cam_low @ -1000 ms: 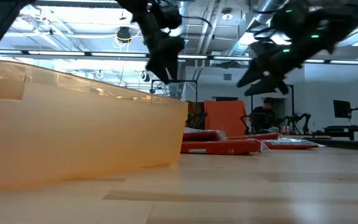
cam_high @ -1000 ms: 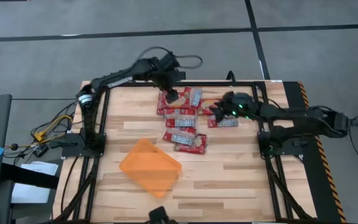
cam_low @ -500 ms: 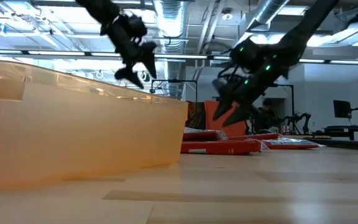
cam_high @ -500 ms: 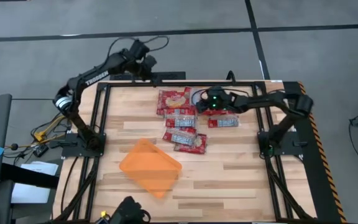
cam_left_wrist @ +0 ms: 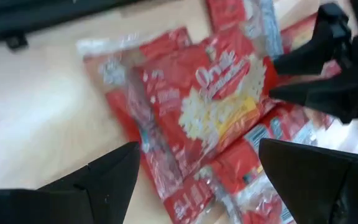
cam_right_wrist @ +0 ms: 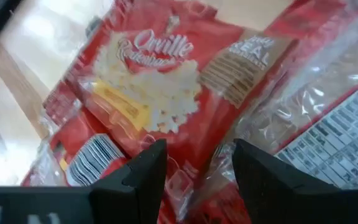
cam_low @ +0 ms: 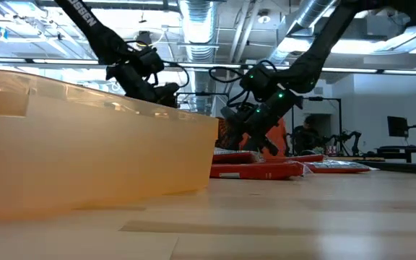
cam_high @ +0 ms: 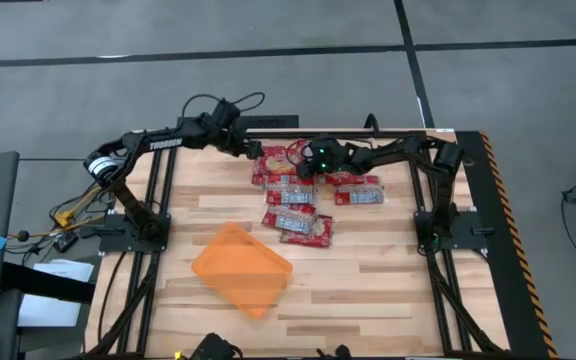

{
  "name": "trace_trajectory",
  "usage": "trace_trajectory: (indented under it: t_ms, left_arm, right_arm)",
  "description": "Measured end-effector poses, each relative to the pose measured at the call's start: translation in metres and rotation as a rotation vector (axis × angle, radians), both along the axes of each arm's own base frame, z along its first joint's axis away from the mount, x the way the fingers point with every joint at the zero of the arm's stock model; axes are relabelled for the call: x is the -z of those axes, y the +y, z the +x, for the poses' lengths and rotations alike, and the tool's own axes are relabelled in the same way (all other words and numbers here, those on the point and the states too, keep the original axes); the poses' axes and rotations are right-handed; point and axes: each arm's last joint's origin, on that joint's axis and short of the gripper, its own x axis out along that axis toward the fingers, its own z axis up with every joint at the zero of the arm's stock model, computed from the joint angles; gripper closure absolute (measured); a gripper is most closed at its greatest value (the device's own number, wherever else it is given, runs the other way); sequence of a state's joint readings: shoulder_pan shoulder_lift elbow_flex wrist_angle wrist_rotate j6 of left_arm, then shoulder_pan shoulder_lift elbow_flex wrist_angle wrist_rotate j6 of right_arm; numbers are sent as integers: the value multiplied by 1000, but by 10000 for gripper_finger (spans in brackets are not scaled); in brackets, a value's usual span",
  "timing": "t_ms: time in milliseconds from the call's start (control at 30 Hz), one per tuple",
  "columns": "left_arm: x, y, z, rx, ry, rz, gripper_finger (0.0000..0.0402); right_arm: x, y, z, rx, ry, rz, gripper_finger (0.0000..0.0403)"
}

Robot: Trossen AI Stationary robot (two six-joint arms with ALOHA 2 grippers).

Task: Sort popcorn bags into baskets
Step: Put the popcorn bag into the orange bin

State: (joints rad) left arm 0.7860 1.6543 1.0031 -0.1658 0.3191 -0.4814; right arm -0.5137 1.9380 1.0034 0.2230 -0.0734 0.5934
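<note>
My right jaws (cam_right_wrist: pixel 194 180) stand apart with a narrow gap and hold nothing; just under them lies the top popcorn bag (cam_right_wrist: pixel 160 93), its yellow picture panel facing up. My left jaws (cam_left_wrist: pixel 194 180) are spread wide, also empty, above the same bag (cam_left_wrist: pixel 210 118) from the other side. In the high view both come to the far end of the pile of popcorn bags (cam_high: pixel 298 195): the right jaws (cam_high: pixel 306 163) over it, the left jaws (cam_high: pixel 248 148) at its far-left corner.

I judge the step is the reach for a pick; no bag is lifted yet. The next move, I think, calls for one arm only to close on the edge of the top bag, because the bags overlap and a second could come up with it. Then it must be carried to the orange basket (cam_high: pixel 240 268), which sits nearer than the pile, well apart from it.

The wrist views show the print and the overlapping of bags. The high view shows the basket has nothing in it. The low view shows the basket wall (cam_low: pixel 85 152) hiding much of the pile.
</note>
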Motion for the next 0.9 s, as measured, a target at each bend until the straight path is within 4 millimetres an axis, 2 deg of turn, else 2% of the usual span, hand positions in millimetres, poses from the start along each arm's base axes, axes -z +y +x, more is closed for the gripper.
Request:
trace_trajectory:
  t_ms: [333,600,767,900]
  left_arm:
    - [22,-8,-10,-39,56,-12,86]
    - [46,-9,-31,-150,104,-61,86]
    - [53,-5,-29,-186,-49,-64,86]
    - [70,-6,-22,-139,-101,-144,86]
  right_arm:
    - [1,-9,23,-90,-30,5,209]
    - [0,-10,24,-99,-34,8,214]
    - [0,-9,24,-107,-33,-1,217]
    - [-1,-8,26,-128,-35,-26,219]
